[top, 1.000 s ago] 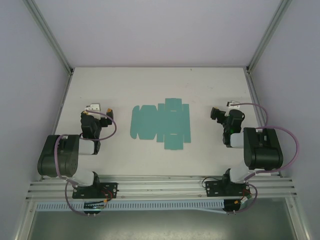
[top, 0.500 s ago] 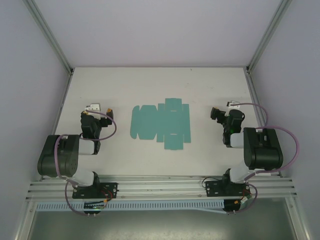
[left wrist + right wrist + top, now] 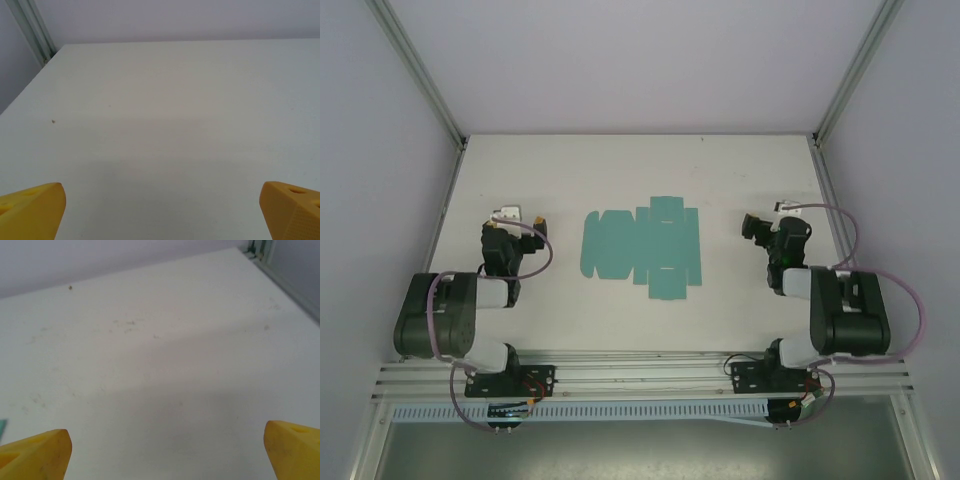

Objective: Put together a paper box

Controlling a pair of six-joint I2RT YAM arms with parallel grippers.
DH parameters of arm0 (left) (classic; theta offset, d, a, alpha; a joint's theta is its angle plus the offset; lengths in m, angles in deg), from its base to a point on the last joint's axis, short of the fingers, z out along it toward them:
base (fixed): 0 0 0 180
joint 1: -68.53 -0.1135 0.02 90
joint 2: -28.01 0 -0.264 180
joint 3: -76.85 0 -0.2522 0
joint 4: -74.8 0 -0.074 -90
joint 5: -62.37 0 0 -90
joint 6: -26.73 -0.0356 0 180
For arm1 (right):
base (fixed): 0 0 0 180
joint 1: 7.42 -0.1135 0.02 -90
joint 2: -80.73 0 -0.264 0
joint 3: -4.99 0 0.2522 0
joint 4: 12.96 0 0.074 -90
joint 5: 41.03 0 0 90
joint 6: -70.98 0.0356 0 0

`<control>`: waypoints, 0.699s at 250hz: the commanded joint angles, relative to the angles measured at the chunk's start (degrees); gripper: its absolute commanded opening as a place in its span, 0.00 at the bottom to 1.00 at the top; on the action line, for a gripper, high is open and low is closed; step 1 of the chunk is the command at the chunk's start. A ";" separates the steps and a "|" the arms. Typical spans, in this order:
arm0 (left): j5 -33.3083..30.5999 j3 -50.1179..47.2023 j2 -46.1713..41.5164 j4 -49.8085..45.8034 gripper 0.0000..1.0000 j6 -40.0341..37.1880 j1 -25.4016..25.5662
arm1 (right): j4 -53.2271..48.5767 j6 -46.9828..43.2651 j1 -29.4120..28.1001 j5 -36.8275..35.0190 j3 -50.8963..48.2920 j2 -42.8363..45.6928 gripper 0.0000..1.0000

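Bright, even, diffuse overhead light; white table [image 3: 620,170] without glare. Wrist views show a soft, broad shadow band on it. Yellow fingertips [image 3: 30,210] blurred at bottom corners. Overhead view sharp.

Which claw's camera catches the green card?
The right claw: a sliver of the paper box sits at its view's left edge; the left claw faces white table.

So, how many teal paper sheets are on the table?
1. The unfolded paper box lies flat at the middle of the table, between the two arms; a second sheet beneath it cannot be excluded.
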 commanded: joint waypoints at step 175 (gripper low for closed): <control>36.74 32.08 13.90 -55.01 0.99 25.44 7.66 | -50.80 27.14 -24.71 12.98 36.44 -20.09 0.32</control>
